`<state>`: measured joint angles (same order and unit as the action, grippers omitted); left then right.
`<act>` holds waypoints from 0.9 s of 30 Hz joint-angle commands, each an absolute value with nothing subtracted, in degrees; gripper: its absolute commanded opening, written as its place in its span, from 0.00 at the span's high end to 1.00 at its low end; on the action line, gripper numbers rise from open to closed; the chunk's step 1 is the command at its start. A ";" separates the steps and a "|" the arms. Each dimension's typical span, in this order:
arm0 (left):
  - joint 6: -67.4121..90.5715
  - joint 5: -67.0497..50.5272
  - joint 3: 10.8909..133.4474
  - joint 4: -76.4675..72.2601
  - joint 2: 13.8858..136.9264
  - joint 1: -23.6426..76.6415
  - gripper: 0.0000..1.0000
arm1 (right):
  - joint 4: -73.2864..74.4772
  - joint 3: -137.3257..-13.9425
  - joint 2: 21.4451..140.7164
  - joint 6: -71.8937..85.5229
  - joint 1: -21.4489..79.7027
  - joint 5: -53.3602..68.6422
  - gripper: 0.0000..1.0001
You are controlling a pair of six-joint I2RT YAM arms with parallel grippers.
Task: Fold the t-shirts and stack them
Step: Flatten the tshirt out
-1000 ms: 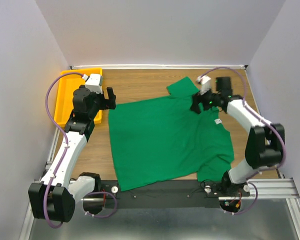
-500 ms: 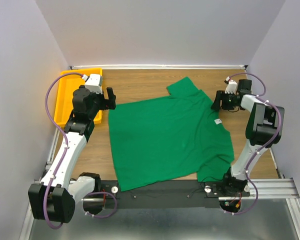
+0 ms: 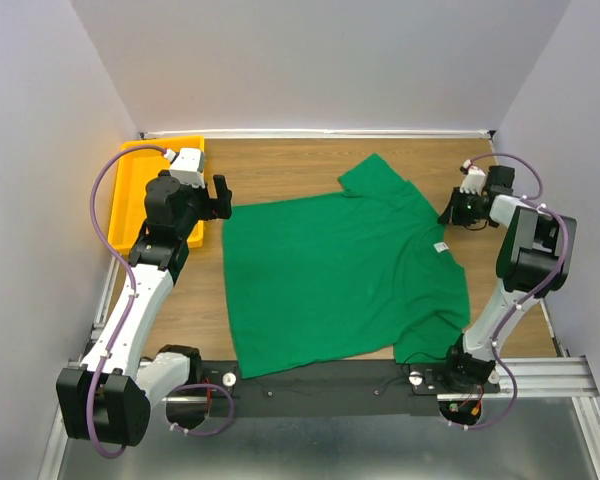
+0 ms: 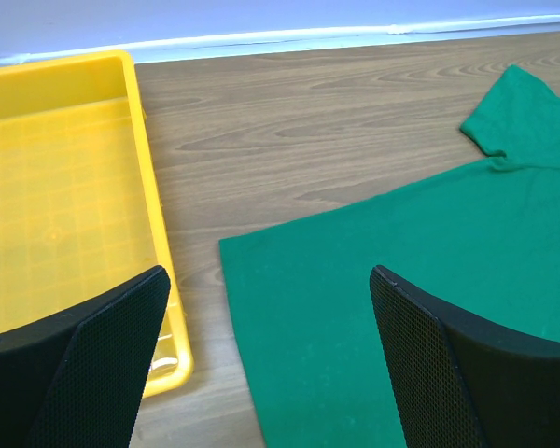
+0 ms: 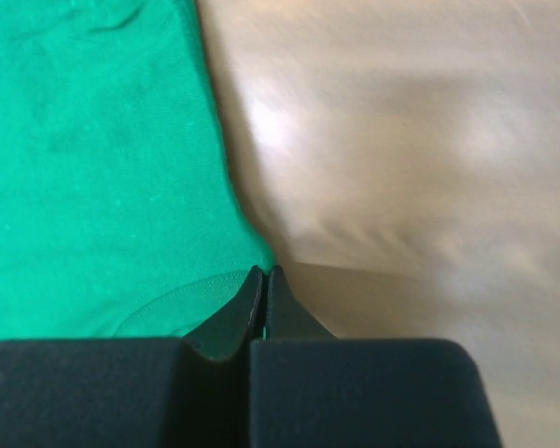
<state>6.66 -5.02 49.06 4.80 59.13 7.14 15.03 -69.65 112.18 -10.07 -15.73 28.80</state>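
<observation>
T-shirt [image 3: 340, 275] lies hem toward the tabletop's [image 3: 280, 172] left edge, collar toward the right. Left gripper [image 3: 222, 197], jaws spread, hovers by the hem's far corner. Right gripper [image 3: 452, 212], jaws pressed together on the fabric's edge, pulls the collar side to the right.

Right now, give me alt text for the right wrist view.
The right hand is shut, fingertips together, pinching the edge of the green t-shirt; blurred wooden table fills the right side.

Yellow tray [image 3: 130, 205] blocks far-left corner; bare table [image 3: 280, 170] open behind the t-shirt [image 3: 340, 270], to its right, narrowly between the two.
</observation>
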 commanded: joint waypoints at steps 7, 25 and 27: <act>7.21 -8.87 49.04 2.99 58.62 7.03 0.05 | 18.28 -58.19 106.70 -22.49 -29.26 19.77 0.99; 10.99 -17.85 72.22 9.04 100.87 10.72 0.25 | 28.74 -71.89 106.18 -30.59 -31.38 42.26 0.04; 10.64 -17.05 81.01 12.11 110.16 11.51 0.30 | 29.44 -71.81 105.03 -31.20 -29.54 45.17 0.00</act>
<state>10.94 -17.69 71.64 6.52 99.39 9.93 24.71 -69.84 106.26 -28.80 -31.88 35.77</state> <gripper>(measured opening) 0.737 0.955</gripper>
